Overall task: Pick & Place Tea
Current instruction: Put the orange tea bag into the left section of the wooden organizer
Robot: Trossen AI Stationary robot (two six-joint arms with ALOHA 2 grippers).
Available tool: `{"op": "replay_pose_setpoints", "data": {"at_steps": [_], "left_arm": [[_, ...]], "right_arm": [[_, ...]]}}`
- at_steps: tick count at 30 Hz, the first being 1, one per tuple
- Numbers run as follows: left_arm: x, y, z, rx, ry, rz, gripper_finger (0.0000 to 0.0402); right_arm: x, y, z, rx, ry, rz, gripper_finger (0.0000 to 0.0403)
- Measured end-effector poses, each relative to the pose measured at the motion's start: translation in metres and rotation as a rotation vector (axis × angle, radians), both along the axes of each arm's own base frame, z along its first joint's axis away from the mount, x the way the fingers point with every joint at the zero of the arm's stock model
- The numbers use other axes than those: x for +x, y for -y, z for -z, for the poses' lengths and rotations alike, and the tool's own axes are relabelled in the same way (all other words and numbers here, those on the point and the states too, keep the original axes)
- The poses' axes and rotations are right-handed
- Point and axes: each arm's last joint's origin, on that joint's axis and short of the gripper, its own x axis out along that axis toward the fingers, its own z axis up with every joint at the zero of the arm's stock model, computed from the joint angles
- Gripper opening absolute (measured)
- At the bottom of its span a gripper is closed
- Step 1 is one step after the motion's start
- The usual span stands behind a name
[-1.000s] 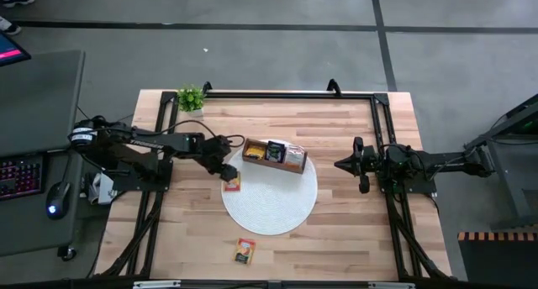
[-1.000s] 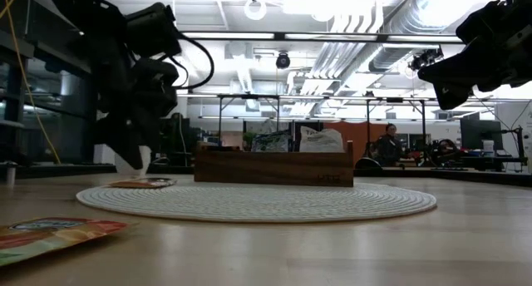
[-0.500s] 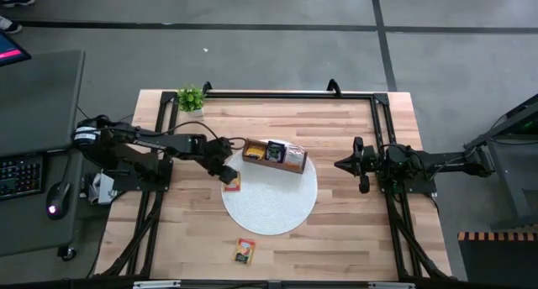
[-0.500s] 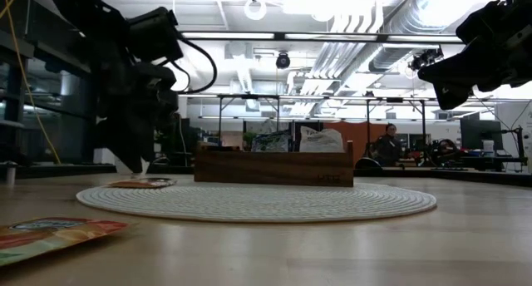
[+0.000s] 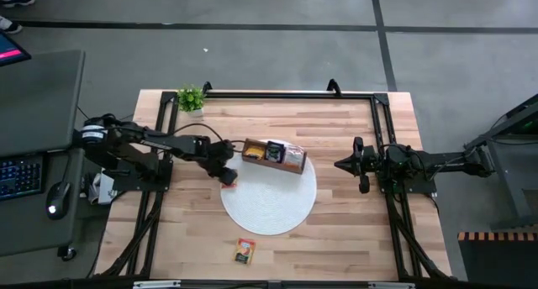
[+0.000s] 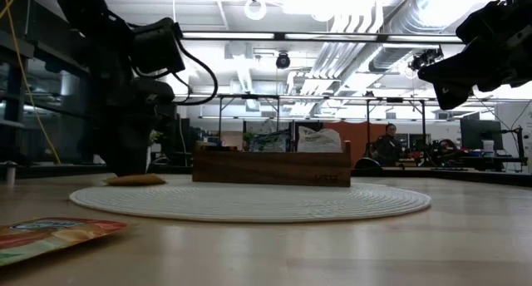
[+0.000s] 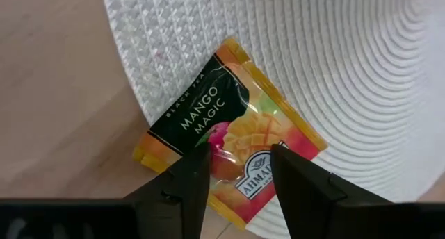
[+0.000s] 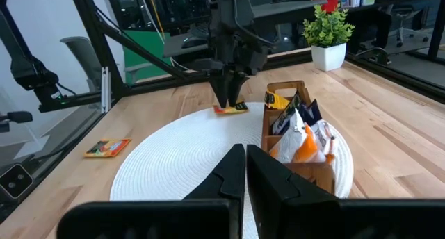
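Observation:
An orange and black "Mango Magic" tea sachet (image 7: 229, 124) lies half on the left rim of the white round mat (image 5: 269, 209) and half on the wood. My left gripper (image 7: 238, 155) has come down on it (image 5: 227, 177) and stands on it at table height in the low view (image 6: 133, 171). A second sachet (image 5: 245, 251) lies flat near the front edge. More sachets stand upright in the wooden box (image 5: 273, 155) on the mat's far part. My right gripper (image 5: 339, 165) hovers shut at the right, holding nothing. My left gripper has its two fingertips (image 7: 198, 155) down on the sachet's printed top face (image 7: 240, 145), with the sachet's middle between them. The fingers come from above, slanting down from the table's left. The sachet rests on the mat's rim and the wood, humped up (image 6: 137, 179).
A small potted plant (image 5: 191, 98) stands at the far left corner. Black frame rails (image 5: 286, 93) run along the table's far, left and right sides. Bare wood lies in front of the mat around the loose sachet (image 6: 58, 232).
My left gripper has sunk toward the table onto the sachet at the mat's left rim. The sachet, flat before, now shows humped up under the fingers in the low view.

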Motion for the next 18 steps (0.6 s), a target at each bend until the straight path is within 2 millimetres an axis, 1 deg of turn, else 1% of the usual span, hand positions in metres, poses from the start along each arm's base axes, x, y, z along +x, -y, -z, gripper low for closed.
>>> {"op": "replay_pose_setpoints", "data": {"at_steps": [8,12,18], "left_arm": [[-0.017,-0.001,-0.005,0.075,-0.115,-0.028,0.0178],[-0.025,-0.001,-0.010,0.094,-0.145,-0.035,0.0182],[-0.032,-0.003,-0.028,0.200,-0.248,-0.062,0.0182]], "right_arm": [[0.000,0.000,0.000,0.000,0.000,0.000,0.0012],[0.000,0.000,0.000,0.000,0.000,0.000,0.0012],[0.000,0.000,0.000,0.000,0.000,0.000,0.0012]]}}
